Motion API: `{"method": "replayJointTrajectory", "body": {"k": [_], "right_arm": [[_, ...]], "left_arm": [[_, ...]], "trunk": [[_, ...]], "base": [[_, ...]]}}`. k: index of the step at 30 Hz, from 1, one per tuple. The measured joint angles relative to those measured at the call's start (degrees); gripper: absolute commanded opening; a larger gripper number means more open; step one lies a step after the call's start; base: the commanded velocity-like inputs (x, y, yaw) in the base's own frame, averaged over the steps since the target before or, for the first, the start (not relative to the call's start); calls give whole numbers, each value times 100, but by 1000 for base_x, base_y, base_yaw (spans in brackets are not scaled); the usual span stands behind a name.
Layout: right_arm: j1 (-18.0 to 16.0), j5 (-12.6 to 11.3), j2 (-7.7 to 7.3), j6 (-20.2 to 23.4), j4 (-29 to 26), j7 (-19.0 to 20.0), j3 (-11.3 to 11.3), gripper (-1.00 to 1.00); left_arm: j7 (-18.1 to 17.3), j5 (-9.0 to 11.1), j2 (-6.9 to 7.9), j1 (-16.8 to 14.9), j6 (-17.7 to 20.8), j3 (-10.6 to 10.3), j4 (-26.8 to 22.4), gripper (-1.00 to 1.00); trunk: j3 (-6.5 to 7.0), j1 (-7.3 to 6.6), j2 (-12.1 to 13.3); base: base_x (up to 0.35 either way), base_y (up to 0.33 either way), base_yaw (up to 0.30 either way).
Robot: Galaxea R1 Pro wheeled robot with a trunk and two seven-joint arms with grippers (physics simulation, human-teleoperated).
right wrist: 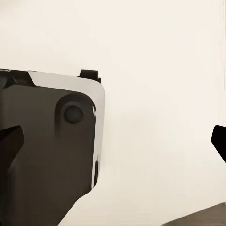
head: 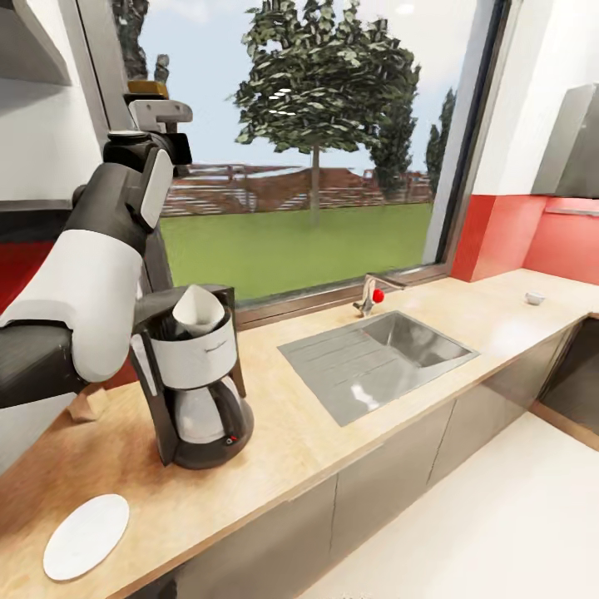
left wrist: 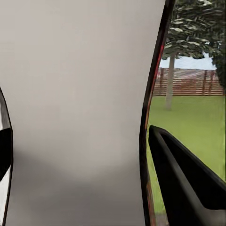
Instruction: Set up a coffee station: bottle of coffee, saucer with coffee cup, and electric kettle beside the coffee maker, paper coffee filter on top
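Nearest, the saucer [head: 85,537] lies flat on the countertop [head: 308,433], in front of the coffee maker [head: 195,378] and a little to its left, apart from it. The maker stands upright, and the filter [head: 198,309] sits as a white cone in its top housing. To the maker's right, the wood runs bare up to the sink [head: 378,358]. Far beyond the sink a small white thing rests on the counter, perhaps the cup [head: 534,297], though it is too small to be sure.

High above the maker, at the window's edge, the left gripper [head: 158,111] carries the bottle [left wrist: 80,113]. Its gold cap peeks over the gripper, and its white front sits hard against one black finger [left wrist: 181,188], so it reads as clamped. The right gripper [right wrist: 113,141] has its tips wide apart, holding nothing.

The step in hand looks to be bringing the bottle down beside the maker. To do it well:
- Keep the bottle upright.
- Swing wide of the filter so the forearm does not brush it.
- Aim for the bare wood just right of the maker.
- Let go only once the base rests flat.
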Motion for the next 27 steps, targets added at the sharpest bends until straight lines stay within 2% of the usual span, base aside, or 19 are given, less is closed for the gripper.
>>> {"method": "replayJointTrajectory", "body": {"k": [22,27], "right_arm": [[2,0,9,0,-13,0,0,100],[0,-6,11,0,-23,-2,0,100]], "left_arm": [[10,2,-5,9,-9,8,11,-100],[16,6,-22,40,-15,8,46,-100]], "trunk": [[0,0,1],[0,0,0]], "base": [[0,-273,-262],[0,-273,-120]]}}
